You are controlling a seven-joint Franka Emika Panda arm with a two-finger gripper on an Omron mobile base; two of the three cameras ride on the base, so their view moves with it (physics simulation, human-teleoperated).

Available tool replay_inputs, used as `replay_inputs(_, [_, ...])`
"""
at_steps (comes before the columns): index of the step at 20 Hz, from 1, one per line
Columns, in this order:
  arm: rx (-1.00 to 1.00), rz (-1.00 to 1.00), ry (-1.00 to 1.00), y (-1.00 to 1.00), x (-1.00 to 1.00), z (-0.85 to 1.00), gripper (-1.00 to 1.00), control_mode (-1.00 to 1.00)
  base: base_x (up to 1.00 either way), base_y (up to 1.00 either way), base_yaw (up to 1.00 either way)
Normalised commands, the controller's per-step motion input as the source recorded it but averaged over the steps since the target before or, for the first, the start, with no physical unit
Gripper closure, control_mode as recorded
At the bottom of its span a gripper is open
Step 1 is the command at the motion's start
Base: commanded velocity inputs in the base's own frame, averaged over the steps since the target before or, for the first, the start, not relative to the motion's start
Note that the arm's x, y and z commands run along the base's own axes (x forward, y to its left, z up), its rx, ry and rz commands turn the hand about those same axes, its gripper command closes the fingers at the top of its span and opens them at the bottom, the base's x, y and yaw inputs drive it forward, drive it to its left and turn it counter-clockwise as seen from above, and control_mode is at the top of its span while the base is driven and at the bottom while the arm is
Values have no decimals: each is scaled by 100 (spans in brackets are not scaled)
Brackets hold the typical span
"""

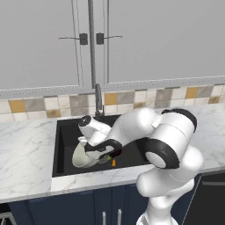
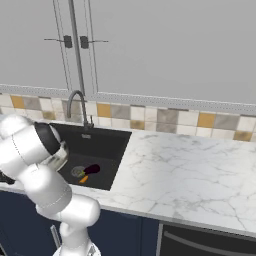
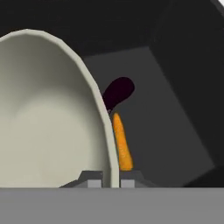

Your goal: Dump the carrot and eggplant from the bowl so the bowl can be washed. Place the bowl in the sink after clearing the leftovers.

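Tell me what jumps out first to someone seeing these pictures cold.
The white arm reaches down into the black sink, its gripper pinching the rim of the cream bowl, which is tipped on edge with a bare inside. On the basin floor beside the bowl lie the orange carrot and the dark eggplant, near the drain in the right base view.

Cream bowl (image 3: 48, 118), orange carrot (image 3: 122, 146), near-black purple eggplant (image 3: 117, 92) — black sink (image 2: 107, 145).
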Motion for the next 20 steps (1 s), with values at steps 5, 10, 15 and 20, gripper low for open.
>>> replay_inputs(5, [5, 0, 16, 8, 4, -61, 100, -100, 0, 0, 0])
replay_inputs(10, [24, 0, 1, 9, 9, -38, 100, -100, 0, 0, 0])
replay_inputs(15, [15, 0, -5, 28, 17, -44, 100, -100, 0, 0, 0])
replay_inputs(20, [4, 0, -6, 21, 36, -60, 100, -100, 0, 0, 0])
